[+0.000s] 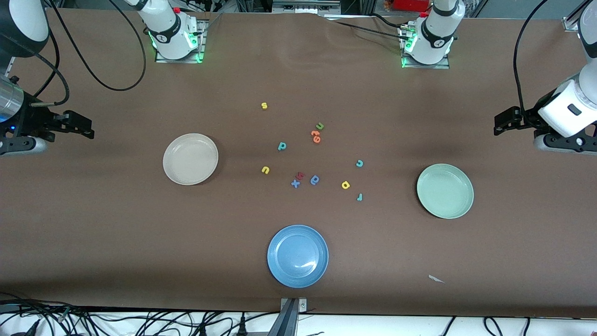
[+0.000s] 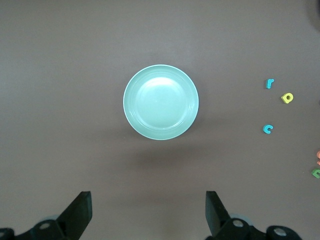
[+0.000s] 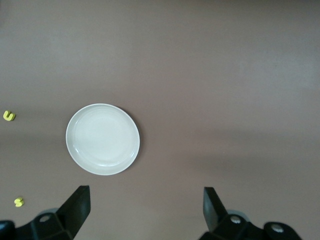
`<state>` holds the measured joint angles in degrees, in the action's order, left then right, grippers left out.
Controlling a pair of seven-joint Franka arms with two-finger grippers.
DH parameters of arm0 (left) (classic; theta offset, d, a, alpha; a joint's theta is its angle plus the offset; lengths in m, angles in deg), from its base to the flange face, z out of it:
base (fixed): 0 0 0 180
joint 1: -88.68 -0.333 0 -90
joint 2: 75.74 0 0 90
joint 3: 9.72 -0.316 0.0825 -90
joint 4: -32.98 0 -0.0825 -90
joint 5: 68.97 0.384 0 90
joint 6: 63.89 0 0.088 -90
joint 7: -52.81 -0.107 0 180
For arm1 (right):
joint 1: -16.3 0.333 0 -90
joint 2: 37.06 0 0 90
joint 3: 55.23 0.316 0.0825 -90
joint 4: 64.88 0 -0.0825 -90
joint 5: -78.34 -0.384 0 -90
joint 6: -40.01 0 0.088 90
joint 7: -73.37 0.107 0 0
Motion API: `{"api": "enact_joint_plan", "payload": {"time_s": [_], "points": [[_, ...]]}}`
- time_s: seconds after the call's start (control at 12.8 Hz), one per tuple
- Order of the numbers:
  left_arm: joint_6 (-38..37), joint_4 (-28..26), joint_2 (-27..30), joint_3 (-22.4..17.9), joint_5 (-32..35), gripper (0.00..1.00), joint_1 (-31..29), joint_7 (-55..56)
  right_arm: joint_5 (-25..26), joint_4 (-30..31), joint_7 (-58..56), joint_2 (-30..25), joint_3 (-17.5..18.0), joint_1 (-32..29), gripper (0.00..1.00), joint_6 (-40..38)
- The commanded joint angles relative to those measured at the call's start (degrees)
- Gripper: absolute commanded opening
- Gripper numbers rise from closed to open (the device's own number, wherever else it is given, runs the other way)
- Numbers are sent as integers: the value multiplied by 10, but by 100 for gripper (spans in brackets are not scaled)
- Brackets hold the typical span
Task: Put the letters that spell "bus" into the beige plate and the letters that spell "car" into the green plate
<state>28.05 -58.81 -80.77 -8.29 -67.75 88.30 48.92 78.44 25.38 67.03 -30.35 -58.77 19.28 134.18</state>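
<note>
Right gripper (image 1: 86,128) up over the counter's (image 1: 116,242) right-arm end, fingers (image 3: 75,207) spread, empty. Beige plate (image 1: 190,158) bare; yellow s (image 1: 264,105), teal b (image 1: 281,146), yellow u (image 1: 265,170) loose near it. Yellow a (image 1: 345,185), teal c (image 1: 359,163), r (image 1: 359,197) toward green plate (image 1: 445,191), also bare. Left gripper (image 1: 501,122) aloft at the left-arm end, fingers (image 2: 77,215) released

Matt brown table (image 1: 116,224), glossy blue plate (image 1: 280,275), smooth green plate (image 1: 426,205), smooth beige plate (image 1: 173,173)
</note>
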Motion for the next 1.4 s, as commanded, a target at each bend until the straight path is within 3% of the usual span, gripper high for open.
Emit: {"api": "enact_joint_plan", "payload": {"time_s": [0.0,1.33], "points": [[-2,10,-4,1,-17,100,-6,-7,-9,-32,10,-6,7,-8,100,-52],[-1,10,-5,3,-17,100,-5,-8,-6,-28,-1,2,8,-7,100,-61]]}}
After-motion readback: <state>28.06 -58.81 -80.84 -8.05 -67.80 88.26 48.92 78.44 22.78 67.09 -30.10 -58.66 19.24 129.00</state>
